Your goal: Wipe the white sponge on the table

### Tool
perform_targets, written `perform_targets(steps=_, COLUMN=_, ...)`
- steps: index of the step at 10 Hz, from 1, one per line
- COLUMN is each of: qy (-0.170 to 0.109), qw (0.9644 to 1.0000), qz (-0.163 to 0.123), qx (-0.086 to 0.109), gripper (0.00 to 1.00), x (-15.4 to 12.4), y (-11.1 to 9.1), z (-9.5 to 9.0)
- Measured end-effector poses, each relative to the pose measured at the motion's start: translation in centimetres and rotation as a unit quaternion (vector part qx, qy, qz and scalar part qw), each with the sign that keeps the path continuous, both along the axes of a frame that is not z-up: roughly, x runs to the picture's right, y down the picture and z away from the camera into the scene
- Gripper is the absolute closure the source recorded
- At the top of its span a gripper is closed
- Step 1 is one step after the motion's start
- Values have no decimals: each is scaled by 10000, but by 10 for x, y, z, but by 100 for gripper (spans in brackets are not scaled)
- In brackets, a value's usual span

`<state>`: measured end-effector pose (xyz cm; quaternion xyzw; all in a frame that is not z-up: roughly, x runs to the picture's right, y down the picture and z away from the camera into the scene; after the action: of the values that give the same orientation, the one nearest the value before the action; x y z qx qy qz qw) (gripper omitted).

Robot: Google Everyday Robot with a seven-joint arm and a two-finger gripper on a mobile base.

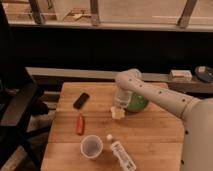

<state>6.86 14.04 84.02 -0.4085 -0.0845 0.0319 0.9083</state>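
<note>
The white sponge (118, 113) is a small off-white pad lying on the light-wood table (150, 135), just left of the green bowl (138, 103). My gripper (120, 105) points down from the white arm and is shut on the sponge's top, pressing it onto the tabletop near the table's middle. The arm reaches in from the right and hides part of the bowl.
A black phone (81, 100) lies at the table's back left. A red object (80, 124) lies in front of it. A round pale cup (92, 146) and a white labelled bottle (121, 154) are at the front. A dark chair (17, 107) stands at the left.
</note>
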Motion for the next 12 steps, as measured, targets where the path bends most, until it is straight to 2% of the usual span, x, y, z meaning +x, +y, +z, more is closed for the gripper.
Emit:
perform_targets(steps=1, qy=-119, qw=9999, qz=-63, qx=12, gripper=100, x=-20, y=-7, z=9)
perform_targets(steps=3, qy=-443, qw=9986, qz=-286, qx=0, gripper=100, x=-61, y=-8, z=14)
perform_targets(steps=5, qy=-779, qw=9955, qz=-532, qx=-16, gripper=100, x=-95, y=-1, z=9)
perform_targets(steps=7, qy=-1038, qw=9926, qz=-636, qx=-30, gripper=100, x=-112, y=15, z=-4)
perform_targets(steps=9, qy=-1042, qw=9923, qz=-653, qx=-164, gripper=100, x=-104, y=43, z=-21)
perform_targets(steps=11, qy=-786, qw=9939, qz=-595, qx=-504, gripper=100, x=-68, y=84, z=-42)
perform_targets(steps=12, qy=-652, qw=9948, qz=-527, qx=-583, gripper=100, x=-53, y=91, z=-47)
